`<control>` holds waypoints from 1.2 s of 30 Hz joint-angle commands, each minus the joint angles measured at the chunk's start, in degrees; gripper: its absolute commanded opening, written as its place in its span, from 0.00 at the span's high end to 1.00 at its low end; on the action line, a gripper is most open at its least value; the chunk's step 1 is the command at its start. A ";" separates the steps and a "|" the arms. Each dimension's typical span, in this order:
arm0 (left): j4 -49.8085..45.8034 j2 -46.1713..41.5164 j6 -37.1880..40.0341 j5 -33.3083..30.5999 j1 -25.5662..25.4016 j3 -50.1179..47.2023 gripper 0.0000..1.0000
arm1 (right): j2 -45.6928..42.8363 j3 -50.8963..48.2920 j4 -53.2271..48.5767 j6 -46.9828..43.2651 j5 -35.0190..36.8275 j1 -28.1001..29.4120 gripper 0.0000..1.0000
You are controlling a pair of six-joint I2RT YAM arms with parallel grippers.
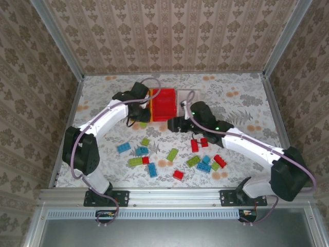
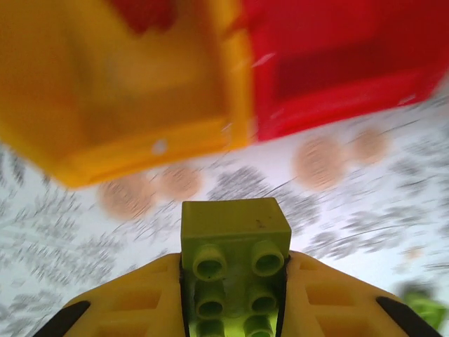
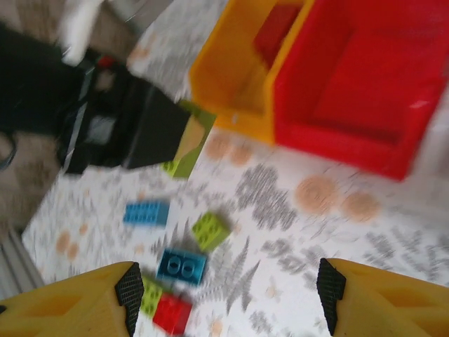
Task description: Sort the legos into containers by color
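Floral-print tabletop (image 1: 241, 103), patterned wallpaper on the three enclosure walls (image 1: 169, 31). Left gripper (image 2: 233, 281) is clamped on one lime green brick (image 2: 235, 232): the brick sits between the two yellow fingers (image 2: 147, 302), studs facing the wrist camera, its far end projecting past the fingertips. Brick is off the table, just short of the near wall of the yellow bin (image 2: 140, 151); the red bin (image 2: 337, 105) stands touching the yellow one on its right side. A red piece (image 2: 140, 14) lies inside the yellow bin, too blurred to tell more. From overhead the left gripper (image 1: 138, 117) is at the near edge of the bin row, covering most of the yellow bin (image 1: 151, 105); the red bin (image 1: 164, 104) is beside it, and a pale bin rim (image 1: 186, 94) shows just right of the red, partly behind the right arm. Right gripper (image 3: 228, 288) has its fingers spread wide with nothing between them, held above the table, near the red bin's front corner (image 1: 172, 123). Its camera looks over loose bricks below: blue (image 3: 147, 213), green (image 3: 210, 230), blue (image 3: 182, 265), red (image 3: 172, 312). Remaining loose legos (image 1: 172, 154) in red, green and blue lie scattered on the table between the two arms, well apart from the bins.
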 commanded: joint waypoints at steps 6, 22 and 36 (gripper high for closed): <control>-2.13 15.73 -6.69 -2.26 -5.81 20.39 0.78 | -6.29 -5.89 7.18 5.52 3.93 -5.60 0.28; -4.68 32.22 -10.55 -3.12 -4.37 34.30 0.60 | -13.22 -9.71 1.31 4.17 3.48 -7.20 0.24; -3.92 23.18 -10.76 -3.77 -4.20 29.48 0.50 | -13.30 -8.53 -4.23 1.46 5.39 -7.22 0.22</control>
